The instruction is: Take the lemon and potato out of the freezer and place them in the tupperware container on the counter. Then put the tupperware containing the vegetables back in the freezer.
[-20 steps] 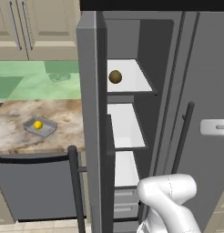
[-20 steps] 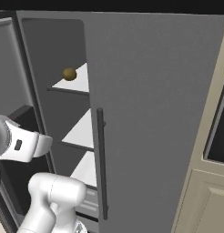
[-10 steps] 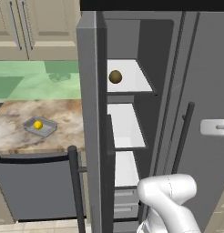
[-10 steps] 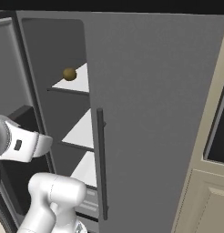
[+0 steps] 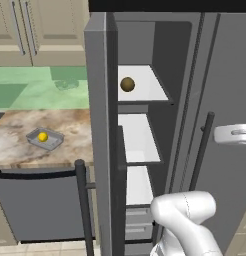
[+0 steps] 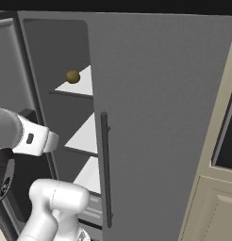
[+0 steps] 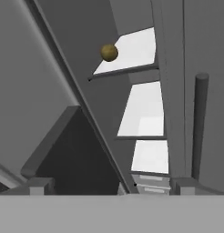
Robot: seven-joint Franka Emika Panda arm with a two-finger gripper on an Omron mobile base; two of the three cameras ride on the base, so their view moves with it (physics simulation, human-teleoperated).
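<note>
The freezer (image 5: 162, 55) stands open, its door (image 5: 101, 100) swung out to the left. The dark brown potato (image 5: 127, 84) (image 6: 72, 76) (image 7: 109, 53) rests on the top white shelf (image 5: 147, 85). On the marbled counter (image 5: 75, 132) to the left, the yellow lemon (image 5: 42, 136) lies inside the shallow grey tupperware container (image 5: 56, 142). My gripper (image 7: 111, 186) is high in front of the freezer opening, aimed forward and down at the shelves. It is open, with nothing between its fingertips (image 7: 38, 185).
Two bare white shelves (image 5: 137, 137) and two small drawers (image 5: 137, 222) sit below the potato. The neighbouring fridge door (image 6: 160, 117) with its long dark handle (image 6: 104, 169) closes off the right side. A dark appliance front (image 5: 35, 210) with a bar handle (image 5: 84, 205) sits under the counter.
</note>
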